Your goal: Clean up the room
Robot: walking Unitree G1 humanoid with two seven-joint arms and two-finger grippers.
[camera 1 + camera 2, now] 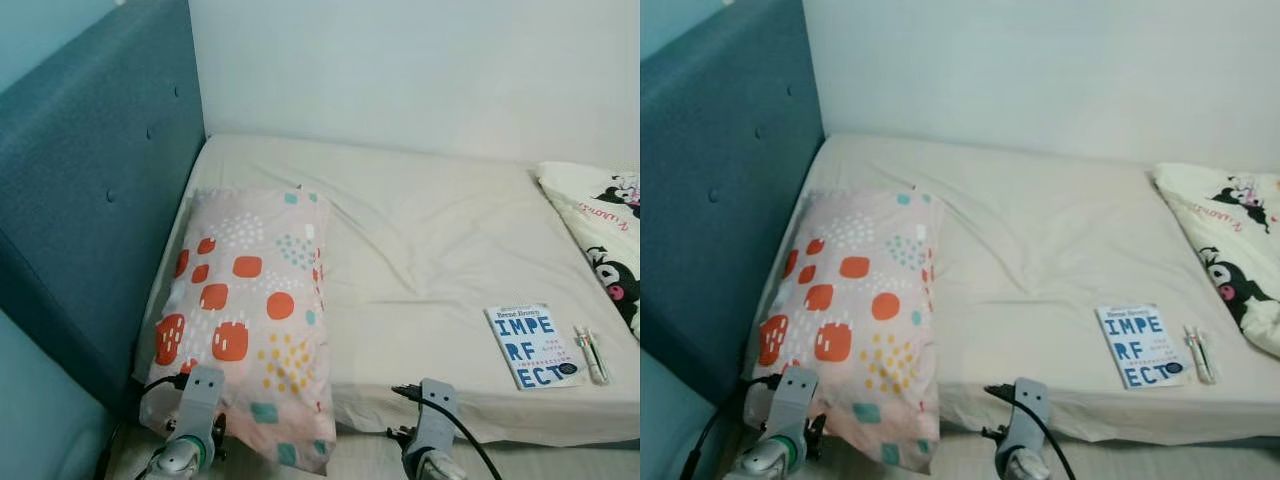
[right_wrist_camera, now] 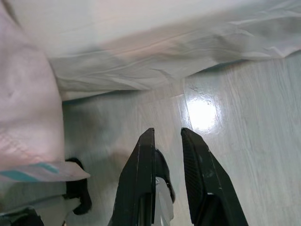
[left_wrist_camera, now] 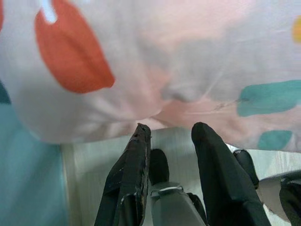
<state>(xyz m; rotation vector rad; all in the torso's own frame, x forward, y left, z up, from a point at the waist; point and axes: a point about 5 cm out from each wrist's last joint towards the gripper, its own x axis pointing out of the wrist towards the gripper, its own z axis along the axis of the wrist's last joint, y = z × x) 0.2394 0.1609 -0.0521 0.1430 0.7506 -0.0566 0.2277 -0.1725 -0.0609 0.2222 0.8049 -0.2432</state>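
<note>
Facing a bed with a cream fitted sheet, set against a teal padded headboard and a pale wall. Lying at the head end beside the headboard, a pink pillow with orange, teal and yellow spots, its near end hanging over the mattress edge. Resting near the front edge of the bed, well apart from the pillow, a white paperback book with blue lettering, with a pair of slim pens just beside it. Draped at the far foot end, a cream blanket printed with black cartoon figures. Hanging low before the bed, left gripper just above the overhanging pillow end, fingers parted and grasping nothing. Poised over the pale glossy floor by the sheet's hem, right gripper, fingers slightly apart and empty.
</note>
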